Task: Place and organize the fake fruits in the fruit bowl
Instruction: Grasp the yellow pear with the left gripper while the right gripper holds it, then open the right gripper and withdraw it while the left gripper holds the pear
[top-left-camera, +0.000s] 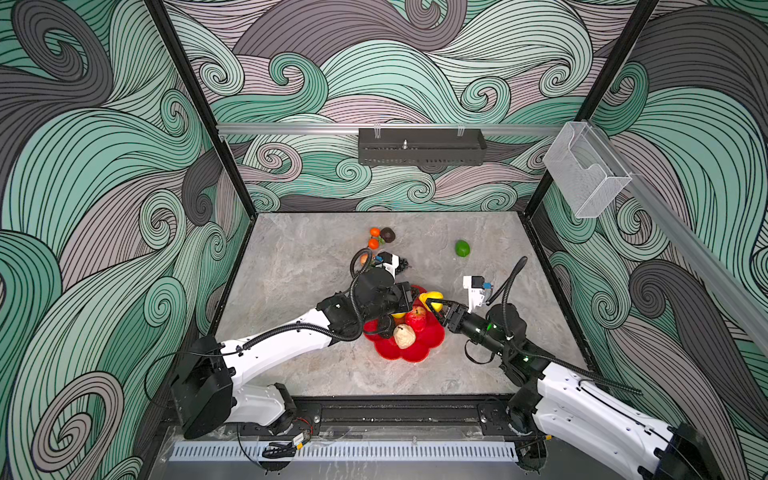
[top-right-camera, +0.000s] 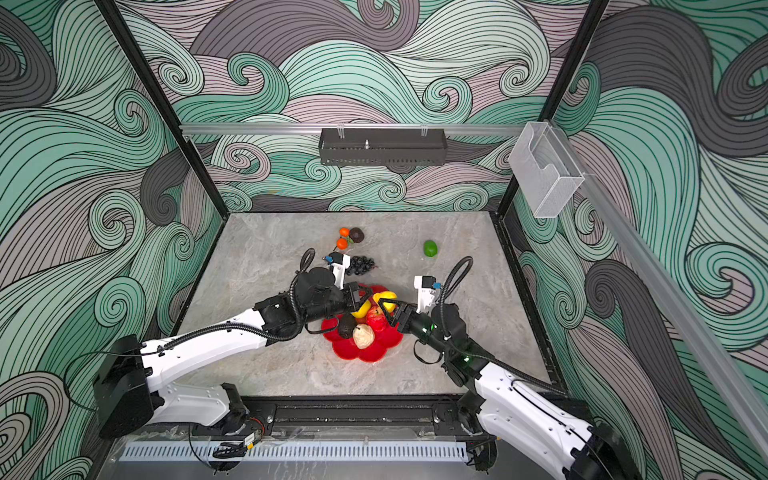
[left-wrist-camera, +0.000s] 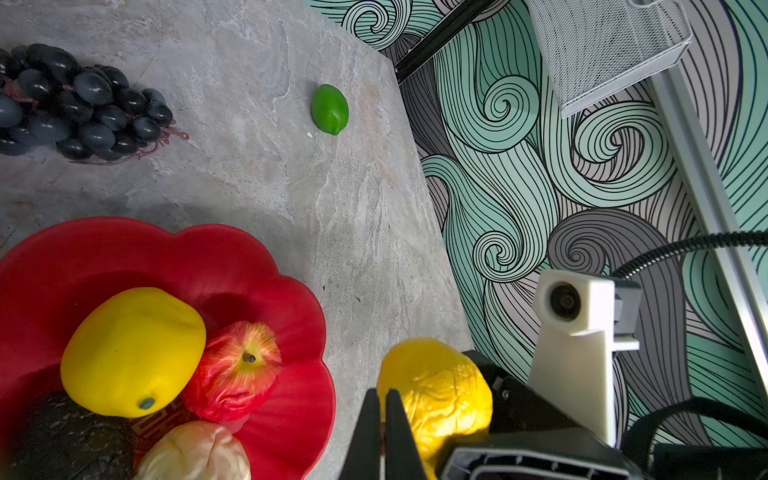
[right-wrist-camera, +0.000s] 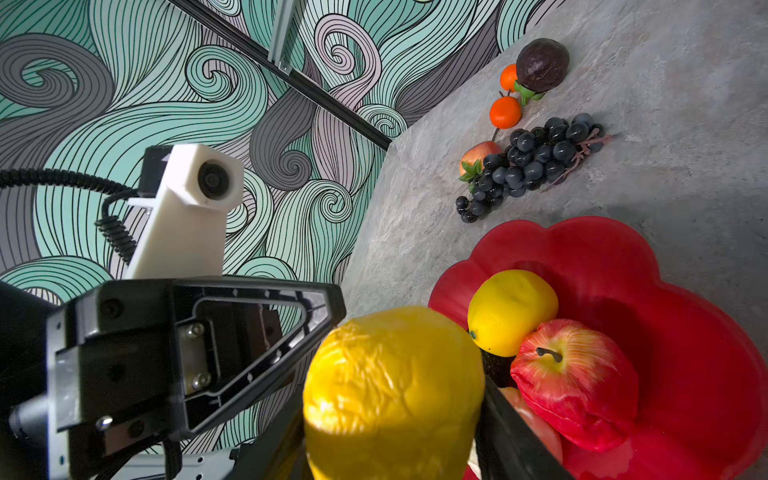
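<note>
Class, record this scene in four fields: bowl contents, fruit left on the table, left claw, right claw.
In bowl: glossy red flower-shaped bowl holds smooth yellow lemon, red apple, dark avocado, cream pear.
On grey stone-look table: green lime, black grape bunch, two orange tangerines, second dark avocado, reddish leafy fruit beside the grapes.
Left claw: shut, empty.
Right claw: half open around wrinkled yellow pear at the bowl's edge.
</note>
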